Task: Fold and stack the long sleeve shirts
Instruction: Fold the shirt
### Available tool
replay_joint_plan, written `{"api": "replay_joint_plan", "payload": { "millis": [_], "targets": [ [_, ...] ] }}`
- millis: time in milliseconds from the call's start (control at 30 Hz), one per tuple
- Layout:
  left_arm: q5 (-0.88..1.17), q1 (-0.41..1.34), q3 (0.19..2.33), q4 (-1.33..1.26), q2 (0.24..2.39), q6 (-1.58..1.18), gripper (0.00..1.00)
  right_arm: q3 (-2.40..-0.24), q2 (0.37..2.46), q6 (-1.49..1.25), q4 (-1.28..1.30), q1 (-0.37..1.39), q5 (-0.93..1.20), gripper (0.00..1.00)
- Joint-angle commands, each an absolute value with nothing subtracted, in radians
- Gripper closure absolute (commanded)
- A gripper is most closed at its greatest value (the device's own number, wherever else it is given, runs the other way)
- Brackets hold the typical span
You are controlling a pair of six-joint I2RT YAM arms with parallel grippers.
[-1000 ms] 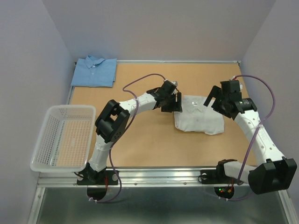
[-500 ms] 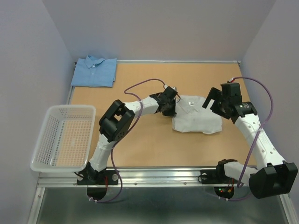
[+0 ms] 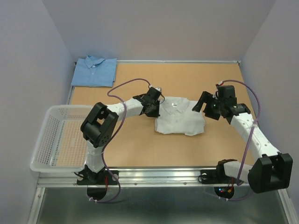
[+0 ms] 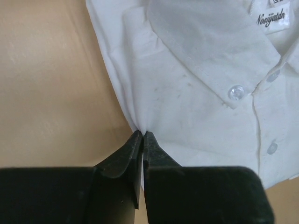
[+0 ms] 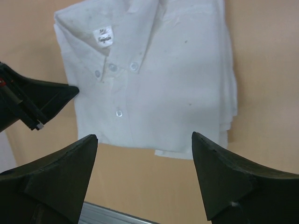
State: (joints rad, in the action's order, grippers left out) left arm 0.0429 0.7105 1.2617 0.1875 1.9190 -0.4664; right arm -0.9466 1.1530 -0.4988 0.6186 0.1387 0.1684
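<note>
A folded white long sleeve shirt lies collar-up in the middle of the table. My left gripper is at its left edge, near the collar, shut on a pinch of the white cloth; the fingertips meet right at the fold. The right gripper hovers open by the shirt's right side, nothing between its fingers, with the white shirt spread out beyond them. A folded light blue long sleeve shirt rests at the far left corner.
A white mesh basket stands at the table's left edge, overhanging it, just left of the left arm's elbow. Walls close in on both sides and the back. A metal rail runs along the near edge.
My left gripper closed on the white shirt's edge and dragged the shirt leftwards across the table. The right gripper followed to the left, still open.
</note>
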Motion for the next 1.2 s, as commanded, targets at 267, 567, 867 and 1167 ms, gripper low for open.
{"api": "replay_joint_plan", "payload": {
  "millis": [267, 567, 867, 1167],
  "targets": [
    [0.050, 0.712, 1.292, 0.238, 1.614, -0.486, 0.35, -0.618, 1.195, -0.834, -0.107, 0.140, 0.687, 0.19],
    [0.348, 0.749, 1.140, -0.078, 1.656, -0.621, 0.50, -0.437, 1.301, -0.963, -0.466, 0.075, 0.702, 0.22],
    [0.384, 0.733, 1.019, -0.156, 1.799, -0.644, 0.64, -0.262, 1.456, -0.931, -0.641, -0.095, 0.787, 0.24],
    [0.341, 0.623, 0.900, -0.152, 1.759, -0.600, 0.64, -0.326, 1.304, -0.772, -0.339, -0.130, 0.769, 0.25]
  ]
}}
